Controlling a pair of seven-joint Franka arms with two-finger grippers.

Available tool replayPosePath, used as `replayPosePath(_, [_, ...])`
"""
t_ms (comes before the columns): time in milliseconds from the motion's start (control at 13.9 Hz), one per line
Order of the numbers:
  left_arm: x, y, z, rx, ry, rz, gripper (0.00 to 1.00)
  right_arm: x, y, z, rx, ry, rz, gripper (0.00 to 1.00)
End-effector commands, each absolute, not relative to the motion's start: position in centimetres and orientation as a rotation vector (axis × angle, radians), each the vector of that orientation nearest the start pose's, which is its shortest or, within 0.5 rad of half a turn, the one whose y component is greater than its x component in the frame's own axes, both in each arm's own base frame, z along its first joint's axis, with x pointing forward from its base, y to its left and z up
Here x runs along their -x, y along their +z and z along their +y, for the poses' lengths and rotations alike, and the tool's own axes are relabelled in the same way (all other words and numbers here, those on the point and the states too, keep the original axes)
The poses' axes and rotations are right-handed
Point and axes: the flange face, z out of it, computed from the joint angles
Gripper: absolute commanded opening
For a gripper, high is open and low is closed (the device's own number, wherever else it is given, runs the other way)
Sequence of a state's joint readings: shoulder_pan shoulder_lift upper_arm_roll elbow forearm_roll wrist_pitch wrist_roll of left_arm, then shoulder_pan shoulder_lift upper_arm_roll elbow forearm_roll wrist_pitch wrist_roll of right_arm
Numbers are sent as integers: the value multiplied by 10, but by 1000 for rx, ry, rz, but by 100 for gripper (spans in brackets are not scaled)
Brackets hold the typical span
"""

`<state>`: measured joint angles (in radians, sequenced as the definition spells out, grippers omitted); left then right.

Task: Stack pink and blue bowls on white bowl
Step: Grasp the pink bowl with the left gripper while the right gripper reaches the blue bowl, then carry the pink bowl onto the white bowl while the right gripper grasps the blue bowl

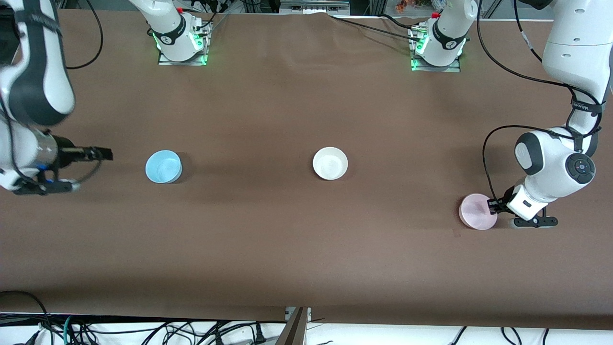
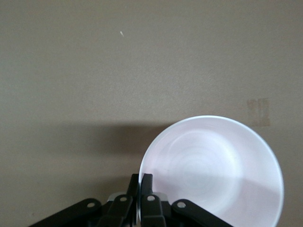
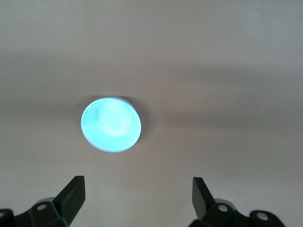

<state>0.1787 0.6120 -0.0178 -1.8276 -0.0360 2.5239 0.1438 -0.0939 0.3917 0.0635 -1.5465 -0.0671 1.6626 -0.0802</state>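
The pale pink bowl (image 1: 475,212) (image 2: 213,170) sits upright on the brown table (image 1: 287,230) at the left arm's end, nearer the front camera than the white bowl. My left gripper (image 1: 493,206) (image 2: 141,185) is shut on its rim, one finger inside and one outside. The white bowl (image 1: 330,163) stands mid-table. The light blue bowl (image 1: 163,166) (image 3: 111,124) stands toward the right arm's end. My right gripper (image 1: 103,154) (image 3: 137,193) is open and holds nothing. It is over bare table beside the blue bowl, apart from it.
Both arm bases (image 1: 181,43) (image 1: 438,48) stand along the table's edge farthest from the front camera. Cables (image 1: 143,330) hang below the nearest table edge. A faint mark (image 2: 258,112) shows on the cloth near the pink bowl.
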Motion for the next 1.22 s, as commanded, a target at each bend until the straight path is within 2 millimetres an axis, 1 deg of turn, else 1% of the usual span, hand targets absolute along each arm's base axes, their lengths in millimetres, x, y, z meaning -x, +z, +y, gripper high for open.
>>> replayPosePath(0, [-645,210,103,3164,-124,-60,0,-639,385,-35,3112,427,-70,100])
replayPosePath(72, [-647,216,96,3172,-138,-108,0,-638,373,-36,3107,411,-63,100])
replayPosePath(215, [-652,236,67,3193,-150,-269,0,-632,345,-35,3082,364,-37,100])
replayPosePath(431, [-654,259,23,3224,-135,-420,0,-618,317,-33,3045,363,0,100])
replayPosePath(503, [-652,265,3,3236,-114,-456,0,-613,305,-43,3033,355,44,100])
replayPosePath(575, [-651,273,-16,3244,-93,-508,0,-607,295,-44,3033,348,49,100])
replayPosePath(718, [-646,292,-65,3265,-55,-600,0,-597,283,-45,3040,314,53,100])
replayPosePath(862, [-637,308,-112,3280,-34,-701,0,-583,268,-43,3052,264,53,100])
replayPosePath(1006, [-622,321,-156,3286,-12,-763,0,-571,257,-43,3064,197,52,100])
replayPosePath(1149, [-599,328,-193,3286,21,-773,0,-567,252,-44,3070,146,3,100])
